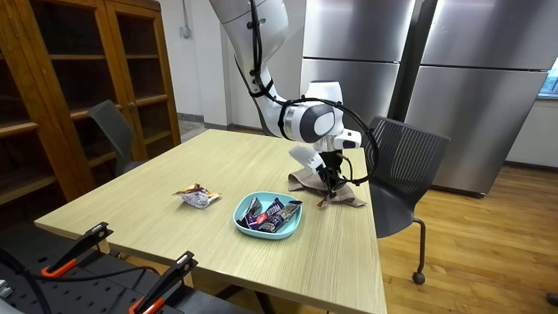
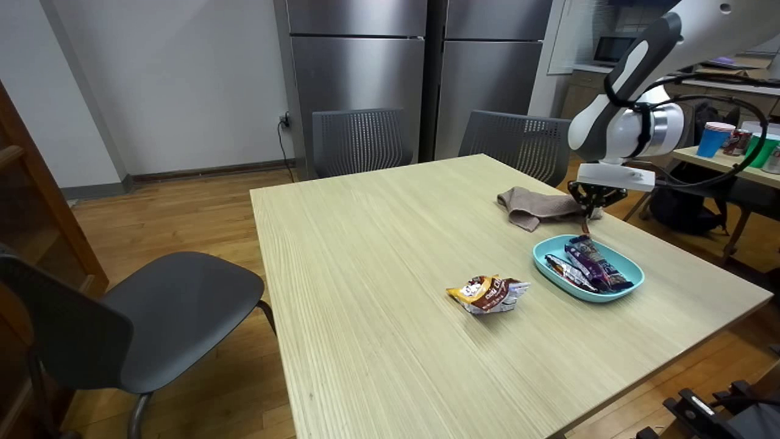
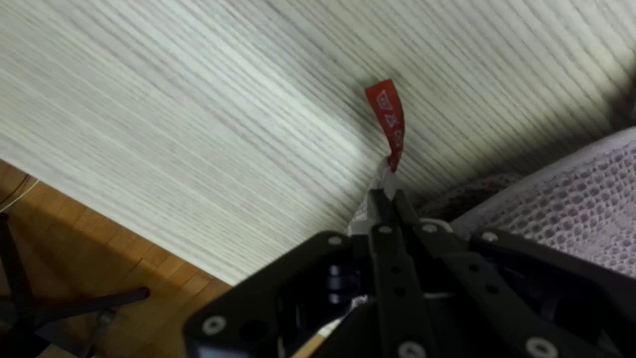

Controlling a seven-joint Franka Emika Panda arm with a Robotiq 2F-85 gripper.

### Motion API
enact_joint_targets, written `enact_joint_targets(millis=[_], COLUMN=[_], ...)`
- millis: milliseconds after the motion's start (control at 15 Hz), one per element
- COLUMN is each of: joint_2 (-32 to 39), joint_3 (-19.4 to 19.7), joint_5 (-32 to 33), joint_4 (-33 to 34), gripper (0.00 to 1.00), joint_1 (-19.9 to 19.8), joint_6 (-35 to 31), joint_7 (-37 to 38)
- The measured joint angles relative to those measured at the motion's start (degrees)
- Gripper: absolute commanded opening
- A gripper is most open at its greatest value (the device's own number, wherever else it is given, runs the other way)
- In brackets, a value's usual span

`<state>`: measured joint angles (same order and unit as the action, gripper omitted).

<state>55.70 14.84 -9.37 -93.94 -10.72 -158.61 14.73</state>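
Fingers (image 3: 392, 263) closest in the wrist view — squeezed tight on a bit of towel (image 2: 542, 206), red tag (image 3: 389, 117) poking out past them. Brownish towel lies crumpled on the surface (image 2: 378, 262), just beyond the blue dish (image 1: 272, 235) in both exterior views. Dish has wrapped bars (image 1: 281, 216) in it. Crinkled snack bag (image 2: 490, 294) sits left of the dish in both exterior views — apart from it. Dark chair (image 1: 409, 161) in an exterior view, right of and beyond the dish.
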Motion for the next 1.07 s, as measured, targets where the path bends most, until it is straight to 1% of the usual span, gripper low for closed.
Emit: enact_joint_targets(millis=[200, 533, 1067], joint_2=[-2.4, -7.7, -15.6], joint_3=[0.0, -0.2, -0.3], joint_5=[0.0, 1.2, 5.3], joint_4=[-1.4, -5.6, -15.1], gripper=[0.01, 0.01, 0.01], joint_1=[0.1, 0.4, 2.5], joint_6=[0.6, 4.0, 4.9], joint_7=[-0.1, -1.8, -4.3])
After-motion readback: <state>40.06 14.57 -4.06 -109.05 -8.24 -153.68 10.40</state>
